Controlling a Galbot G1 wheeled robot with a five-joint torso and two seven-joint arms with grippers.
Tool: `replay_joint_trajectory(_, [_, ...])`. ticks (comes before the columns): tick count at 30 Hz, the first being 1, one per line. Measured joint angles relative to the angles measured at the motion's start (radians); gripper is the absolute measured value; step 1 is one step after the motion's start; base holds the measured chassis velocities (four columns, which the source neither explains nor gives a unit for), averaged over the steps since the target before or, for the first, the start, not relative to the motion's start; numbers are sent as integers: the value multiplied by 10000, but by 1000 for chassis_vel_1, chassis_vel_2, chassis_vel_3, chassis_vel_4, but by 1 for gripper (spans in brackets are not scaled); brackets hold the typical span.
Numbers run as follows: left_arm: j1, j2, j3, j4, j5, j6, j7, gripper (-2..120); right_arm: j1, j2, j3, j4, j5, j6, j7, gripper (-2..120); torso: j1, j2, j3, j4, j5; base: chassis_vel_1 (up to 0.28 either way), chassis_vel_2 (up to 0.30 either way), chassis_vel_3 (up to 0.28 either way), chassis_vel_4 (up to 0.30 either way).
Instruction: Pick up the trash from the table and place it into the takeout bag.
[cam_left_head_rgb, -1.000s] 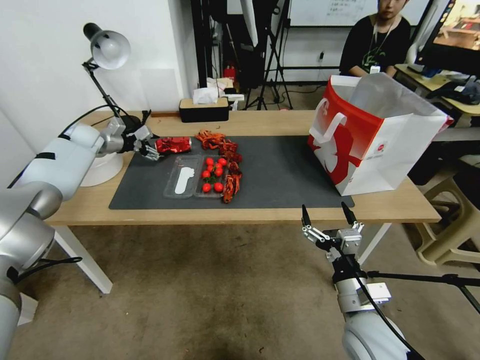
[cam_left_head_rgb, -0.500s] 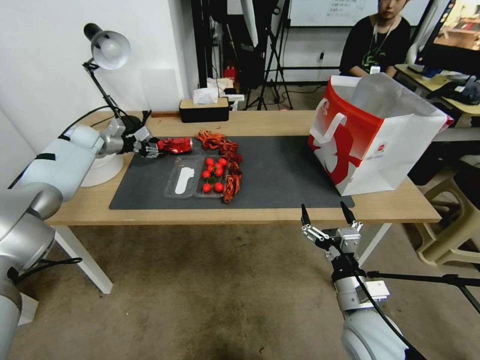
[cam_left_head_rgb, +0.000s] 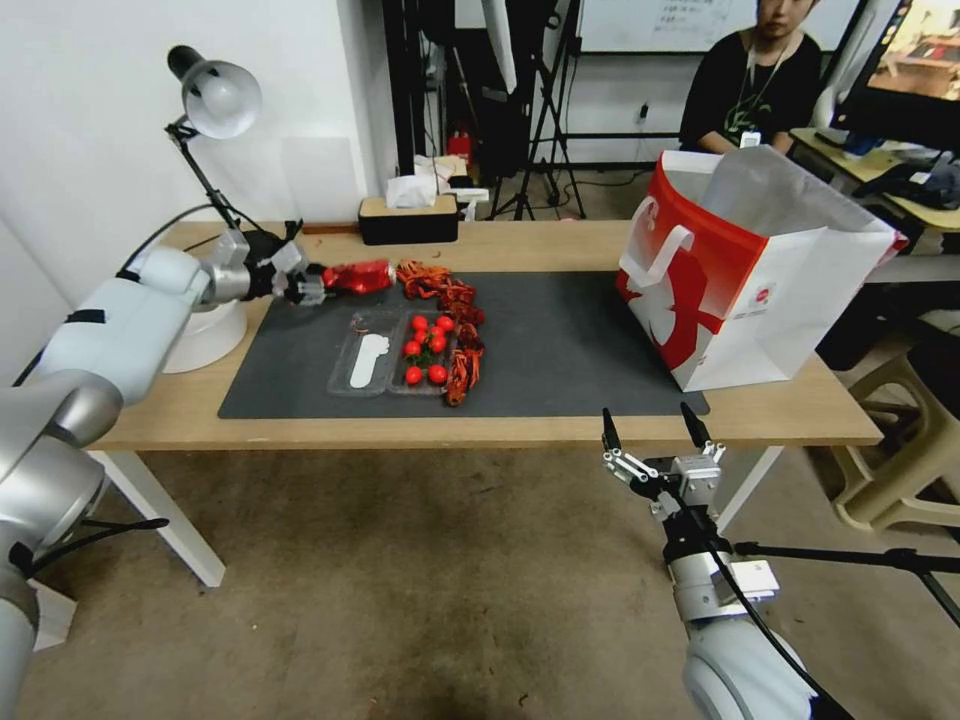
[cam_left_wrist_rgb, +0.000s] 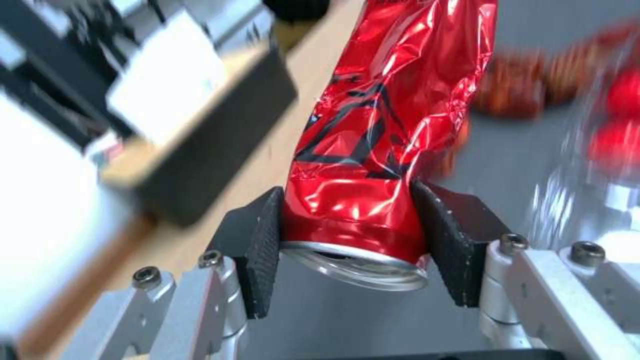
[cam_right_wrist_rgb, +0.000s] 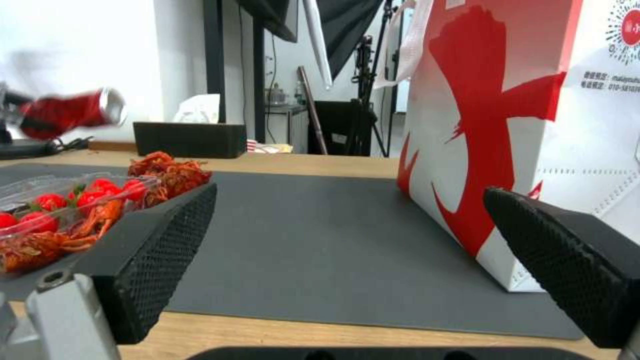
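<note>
My left gripper (cam_left_head_rgb: 308, 287) is shut on one end of a crushed red can (cam_left_head_rgb: 355, 276), held lifted above the far left of the dark grey mat (cam_left_head_rgb: 560, 340). In the left wrist view the black pads (cam_left_wrist_rgb: 263, 245) squeeze the can (cam_left_wrist_rgb: 380, 125) near its silver rim. The right wrist view shows the can (cam_right_wrist_rgb: 70, 112) in the air at its left. The red-and-white takeout bag (cam_left_head_rgb: 745, 270) stands open at the table's right end. My right gripper (cam_left_head_rgb: 655, 432) hangs open just in front of the table's front edge (cam_left_head_rgb: 480, 432), facing the bag (cam_right_wrist_rgb: 520, 115).
A clear tray of red tomatoes (cam_left_head_rgb: 425, 350) lies on the mat, with red crayfish shells (cam_left_head_rgb: 450, 300) beside it. A black tissue box (cam_left_head_rgb: 408, 218) and a desk lamp (cam_left_head_rgb: 205, 200) stand at the back left. A tripod leg (cam_left_head_rgb: 850, 555) runs beside my right arm.
My left gripper has lifted the can off the mat and carried it slightly up and to the right. The right arm has stayed still.
</note>
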Motion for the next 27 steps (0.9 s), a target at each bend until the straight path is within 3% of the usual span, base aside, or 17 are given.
replay_joint_trajectory(5, [-25,56,87,-822,-890,112,-211,47,10,-3,-7,0,0,-10,0,100,0,1,-1,2,2,0,0,0,0])
replay_joint_trajectory(8, [33,-44,311,-1565,-1969,269,-844,47,21,-17,-7,4,0,-23,0,100,1,1,-1,2,0,0,0,0,0])
replay_joint_trajectory(12, [67,-160,533,-2001,-2770,317,-1361,47,26,-28,-7,9,0,-32,2,100,1,0,-1,-1,2,0,0,0,0])
replay_joint_trajectory(15, [145,-507,911,-2961,-4178,462,-2335,47,30,-32,-7,10,0,-41,5,100,2,0,-1,-2,2,0,0,0,0])
replay_joint_trajectory(21, [-18,-1019,1274,-3765,-4784,613,-2904,47,31,-22,-7,7,-2,-46,8,100,2,0,-1,0,2,0,0,0,0])
replay_joint_trajectory(27, [-523,-1591,1918,-3985,-4963,706,-3286,47,37,10,-8,6,-8,-53,8,100,2,0,-2,1,1,0,0,0,0])
